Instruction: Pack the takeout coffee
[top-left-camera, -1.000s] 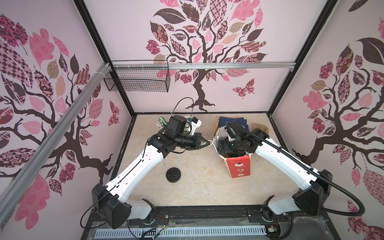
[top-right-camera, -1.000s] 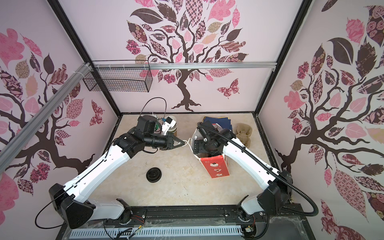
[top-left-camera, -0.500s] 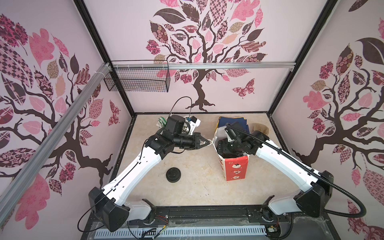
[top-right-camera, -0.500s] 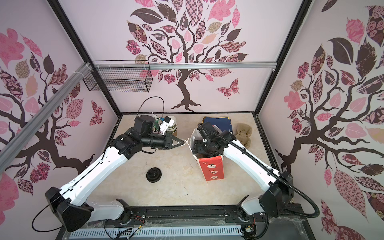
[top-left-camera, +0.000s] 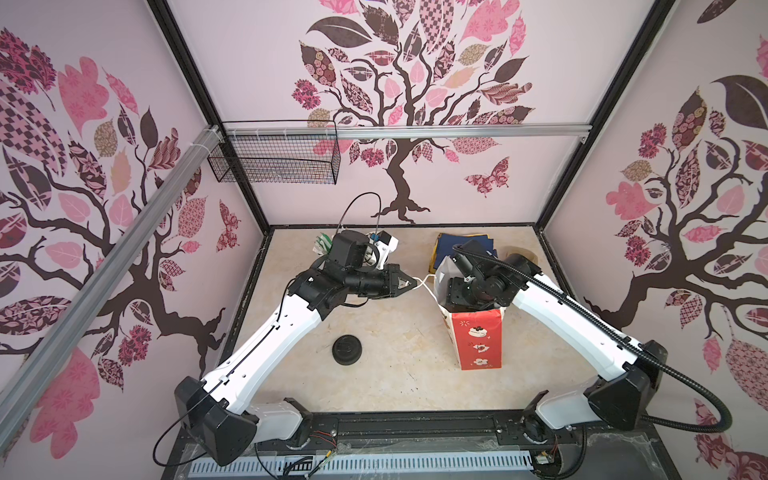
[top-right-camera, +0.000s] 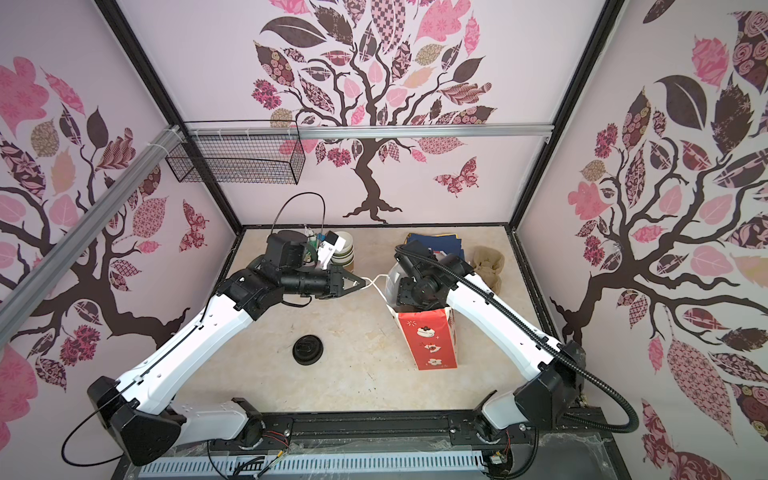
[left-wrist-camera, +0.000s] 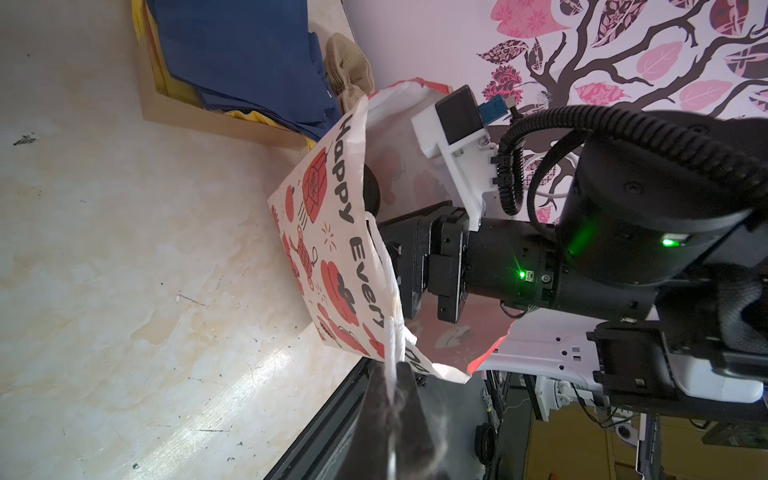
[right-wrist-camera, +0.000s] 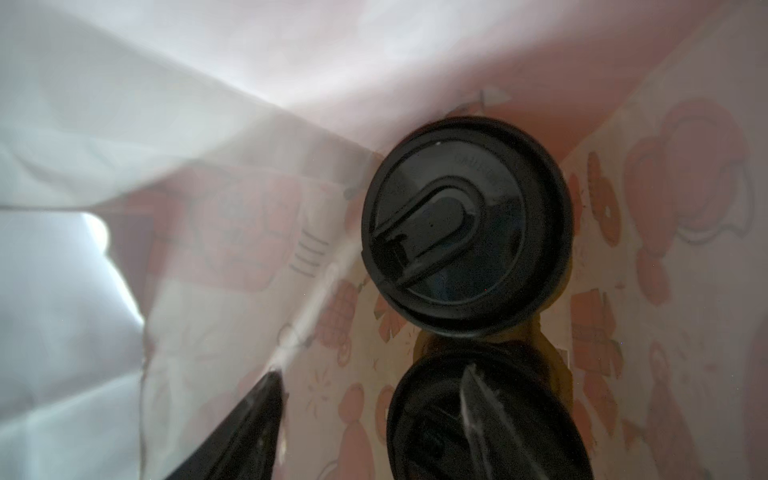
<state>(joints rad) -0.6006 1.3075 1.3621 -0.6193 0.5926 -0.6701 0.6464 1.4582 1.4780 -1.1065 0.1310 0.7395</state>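
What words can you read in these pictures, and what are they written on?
"Happy Every": dark letters running down the white side of the paper bag, in the left wrist view. Another word follows, but the white handle and the bag's edge hide most of it.
Raised lettering on the black sip lid inside the bag: too blurred to read.
The bag's red side, in both top views: only pictures, no words.

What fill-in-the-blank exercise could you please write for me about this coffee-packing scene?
1. The left gripper is shut on the paper bag's white ____.
2. Inside the bag, the right wrist view shows ____ black-lidded cups.
3. The loose black lid stack lies on the table on the ____ arm's side.
Missing words: handle, two, left.
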